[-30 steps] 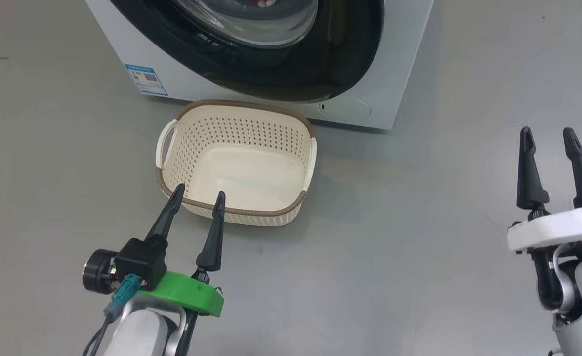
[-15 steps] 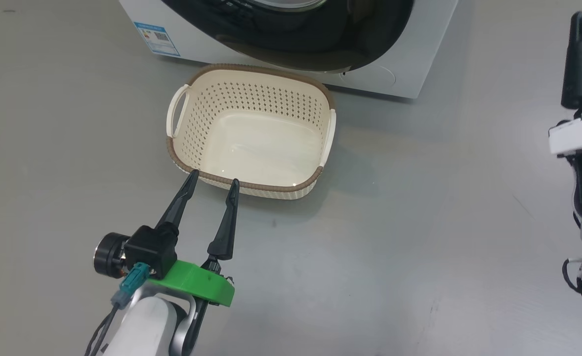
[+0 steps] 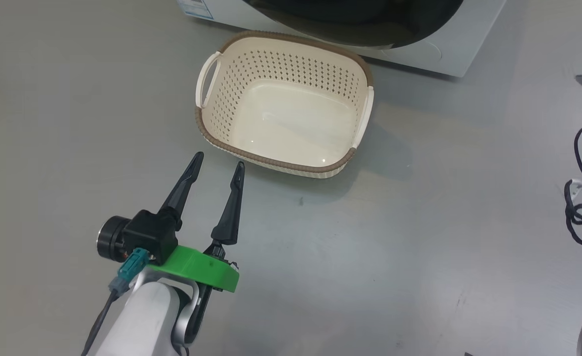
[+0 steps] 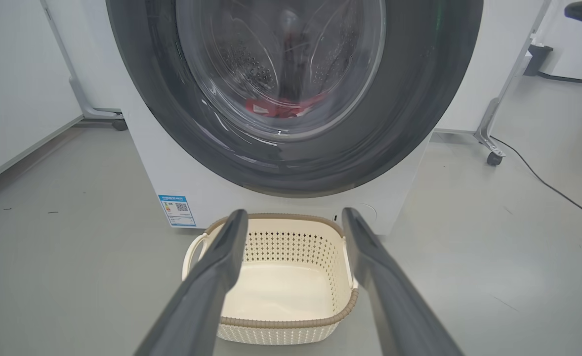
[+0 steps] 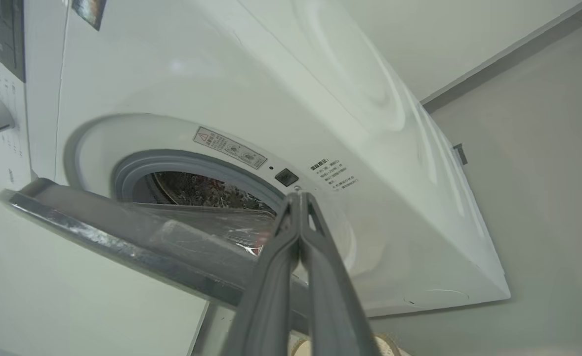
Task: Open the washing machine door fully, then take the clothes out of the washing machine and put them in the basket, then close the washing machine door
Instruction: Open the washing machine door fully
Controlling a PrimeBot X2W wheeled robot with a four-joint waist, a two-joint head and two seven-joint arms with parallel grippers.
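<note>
Right wrist view: right tool (image 5: 298, 197) pinched shut and empty, aimed into the gap behind the ajar washing machine door (image 5: 123, 242).
I judge the closed fingers make a slim hook to swing it wide; the clothes (image 4: 281, 106) lie inside the washing machine (image 5: 320, 99), and my left tool (image 3: 220, 159) hangs open near the empty basket (image 3: 291, 66), set just before the machine to catch them.

washing machine (image 4: 217, 198) sticker (image 4: 177, 209), print seemingly unreadable

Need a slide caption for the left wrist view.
Left gripper, fingers open, frames the empty basket before the washing machine; red clothes behind the door glass.
</note>
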